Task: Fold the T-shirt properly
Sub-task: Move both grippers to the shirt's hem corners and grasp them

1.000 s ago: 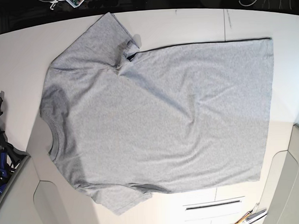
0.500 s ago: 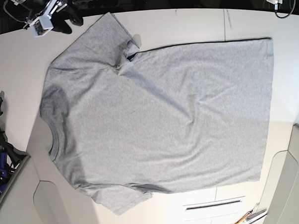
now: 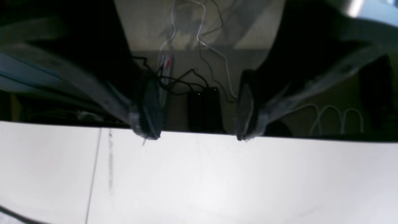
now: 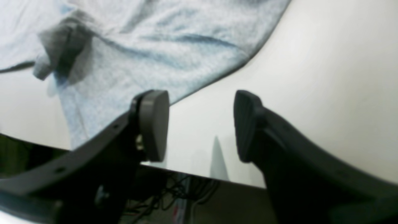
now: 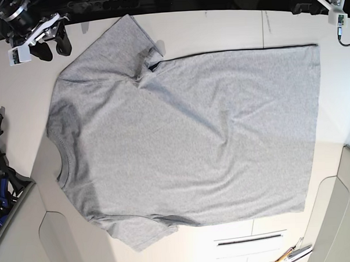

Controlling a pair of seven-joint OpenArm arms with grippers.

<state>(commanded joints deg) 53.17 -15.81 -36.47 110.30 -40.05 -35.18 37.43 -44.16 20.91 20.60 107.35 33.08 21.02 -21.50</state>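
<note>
Lying spread flat across the white table, the light grey T-shirt showed its plain side, with the ribbed crew neck toward the left of the base view and the hem toward the right. One sleeve reached to the far edge and the other to the near edge. A small tuck of cloth sat at the far armpit, and shallow wrinkles ran across the body.

It looked like thin, limp cotton: light, soft, and likely to sag and drag on the table rather than hold a shape when lifted. A pinch at a seam or edge, such as the sleeve cuff, the shoulder or a hem corner, would probably grip better than the middle of the panel.

At the far left, the right gripper hovered beside the far sleeve, its black pads spread well apart with nothing between them. At the far right, the left gripper hung over the table's edge near the far hem corner, its fingers likewise parted and empty in the blurred wrist view.
</note>
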